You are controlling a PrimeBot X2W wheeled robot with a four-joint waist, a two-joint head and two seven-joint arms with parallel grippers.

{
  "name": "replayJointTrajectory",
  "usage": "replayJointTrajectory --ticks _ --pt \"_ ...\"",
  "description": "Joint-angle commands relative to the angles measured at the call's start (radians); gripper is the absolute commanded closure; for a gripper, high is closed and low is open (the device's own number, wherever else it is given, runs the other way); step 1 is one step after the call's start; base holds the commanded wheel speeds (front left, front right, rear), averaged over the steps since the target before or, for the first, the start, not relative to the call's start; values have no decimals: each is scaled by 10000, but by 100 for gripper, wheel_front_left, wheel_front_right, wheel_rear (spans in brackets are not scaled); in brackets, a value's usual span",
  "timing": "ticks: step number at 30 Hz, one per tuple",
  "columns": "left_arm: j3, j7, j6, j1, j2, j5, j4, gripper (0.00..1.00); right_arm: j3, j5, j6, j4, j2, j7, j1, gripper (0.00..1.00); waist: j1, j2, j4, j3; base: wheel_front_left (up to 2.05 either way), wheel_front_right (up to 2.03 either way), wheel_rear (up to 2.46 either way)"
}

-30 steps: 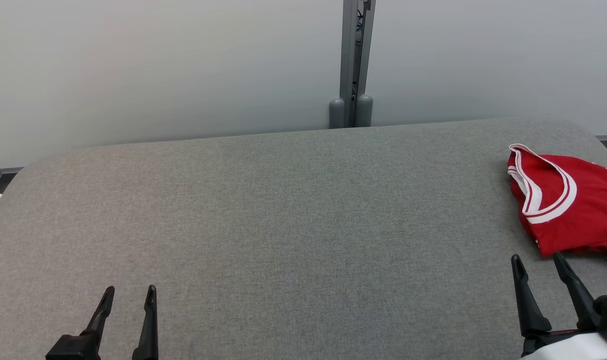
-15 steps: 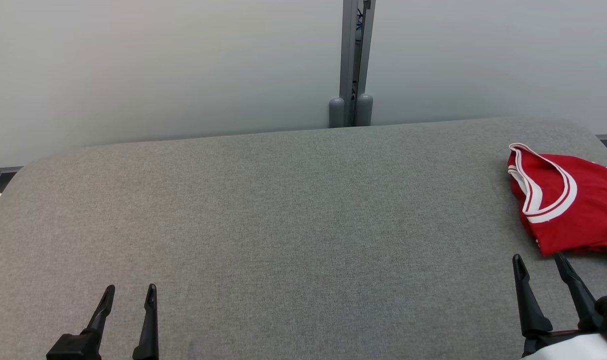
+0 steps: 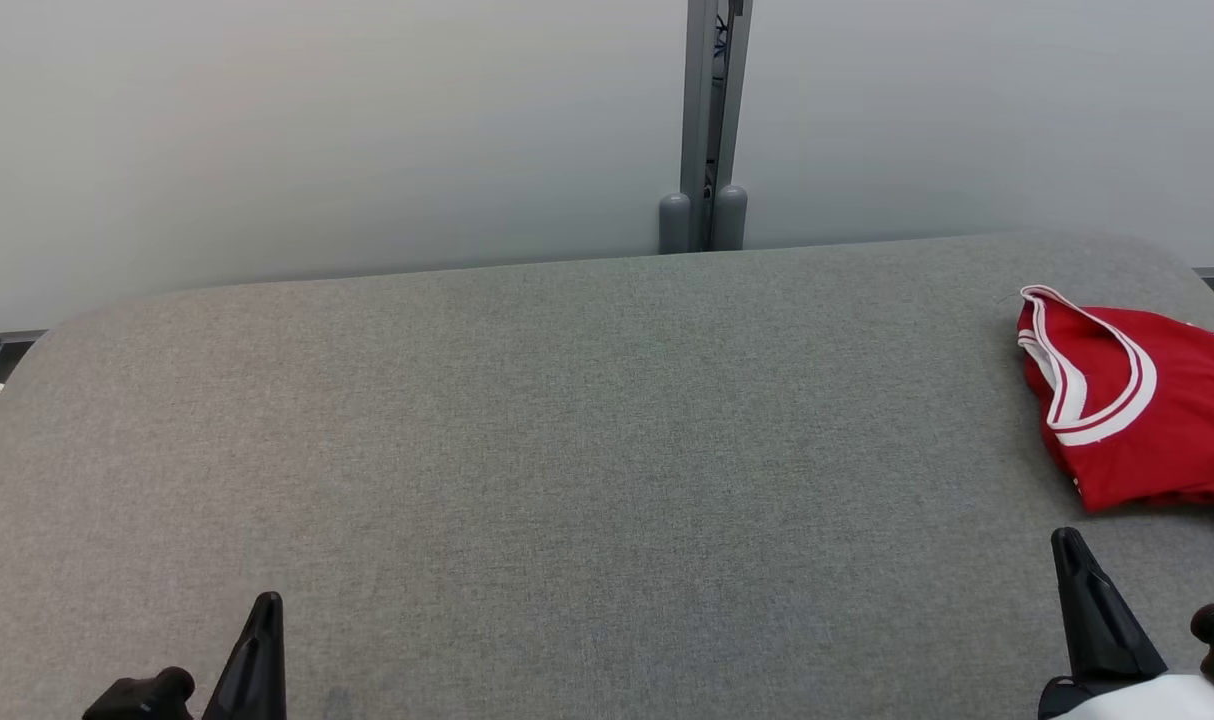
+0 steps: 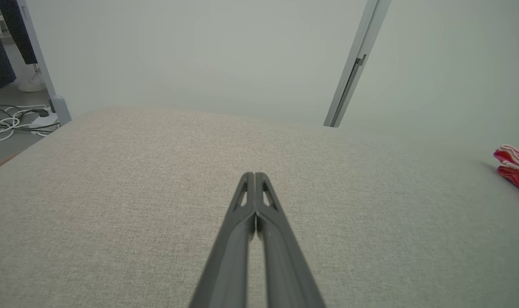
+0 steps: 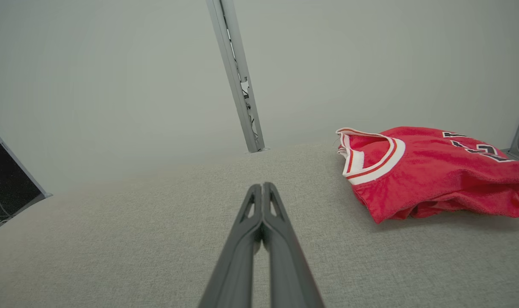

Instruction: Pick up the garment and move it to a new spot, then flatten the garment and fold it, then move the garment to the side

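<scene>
The garment (image 3: 1137, 410) is a red jersey with white and red trim, folded and lying at the right end of the grey table (image 3: 567, 450). It shows again in the right wrist view as the garment (image 5: 430, 171), and as a red edge of the garment (image 4: 516, 171) in the left wrist view. My right gripper (image 3: 1072, 548) sits near the front edge, just short of the jersey, fingers pressed together and empty; the right gripper (image 5: 263, 188) shows its tips touching. My left gripper (image 3: 267, 605) is at the front left, also shut on nothing, and the left gripper (image 4: 254, 176) shows closed tips.
A pale partition wall with a grey post (image 3: 705, 120) runs behind the table. Cables (image 4: 11, 119) lie on the floor beyond the table's left end. The table's padded top stretches wide between the two grippers.
Both grippers have gone from open to shut, and both have dropped a little. The jersey has not moved.
</scene>
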State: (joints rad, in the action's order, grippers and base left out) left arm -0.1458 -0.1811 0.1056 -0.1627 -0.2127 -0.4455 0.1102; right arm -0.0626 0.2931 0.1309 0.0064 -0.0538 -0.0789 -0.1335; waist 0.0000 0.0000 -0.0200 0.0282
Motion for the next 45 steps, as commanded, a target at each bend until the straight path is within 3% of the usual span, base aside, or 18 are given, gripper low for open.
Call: replayJointTrajectory --ticks 1,22,45 --pt "150 70 -92 332 -72 -366 -99 100 -61 408 0 -91 -63 43 271 100 0 0 2 -3 0 0 0" --pt "804 847 -757 1077 357 -3651 359 100 -180 4082 0 612 -59 573 917 100 0 0 40 -60 0 0 0" --pt "1342 1478 -1273 1622 723 -6204 653 100 -280 6962 0 1162 -44 993 1415 100 0 0 77 -119 0 0 0"
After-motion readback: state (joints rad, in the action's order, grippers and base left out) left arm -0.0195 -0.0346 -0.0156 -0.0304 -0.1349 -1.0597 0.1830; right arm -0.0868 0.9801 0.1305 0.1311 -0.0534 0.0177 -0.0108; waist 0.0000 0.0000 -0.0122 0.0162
